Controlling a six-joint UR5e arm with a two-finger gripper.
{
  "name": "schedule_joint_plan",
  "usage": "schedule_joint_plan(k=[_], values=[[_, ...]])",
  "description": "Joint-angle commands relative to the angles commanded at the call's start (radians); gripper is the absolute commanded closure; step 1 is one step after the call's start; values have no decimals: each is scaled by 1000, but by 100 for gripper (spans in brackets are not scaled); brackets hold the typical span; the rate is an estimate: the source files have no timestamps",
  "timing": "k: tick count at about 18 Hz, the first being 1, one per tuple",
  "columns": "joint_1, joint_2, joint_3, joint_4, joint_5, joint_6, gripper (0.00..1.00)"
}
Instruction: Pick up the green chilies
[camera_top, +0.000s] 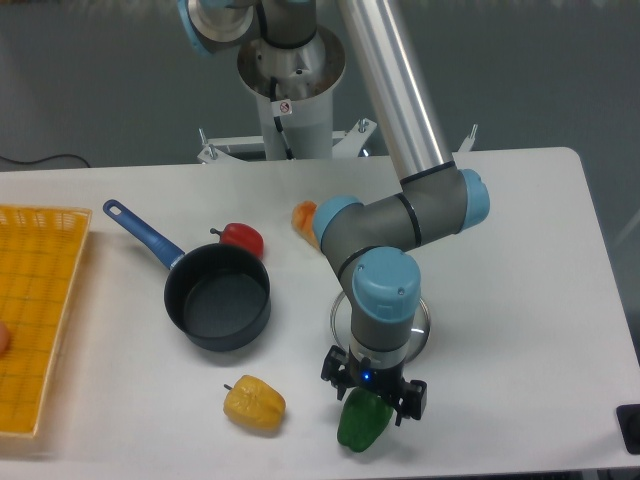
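The green chilies (358, 425) are one glossy dark-green pepper-shaped toy lying on the white table near its front edge. My gripper (372, 400) points straight down right over it. The black finger links are spread wide on either side of the pepper's top, so the gripper is open. The wrist hides the upper part of the pepper and the fingertips, so I cannot tell whether they touch it.
A yellow pepper (254, 403) lies to the left of the green one. Further back are a black pot with a blue handle (218, 297), a red pepper (242, 238) and an orange item (304, 216). A round silver disc (422, 326) lies under the wrist. A yellow basket (40, 320) is at the far left.
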Motion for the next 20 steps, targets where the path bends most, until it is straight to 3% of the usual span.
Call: schedule_joint_plan(k=[20], values=[[-12,-26,-17,0,5,9,0]])
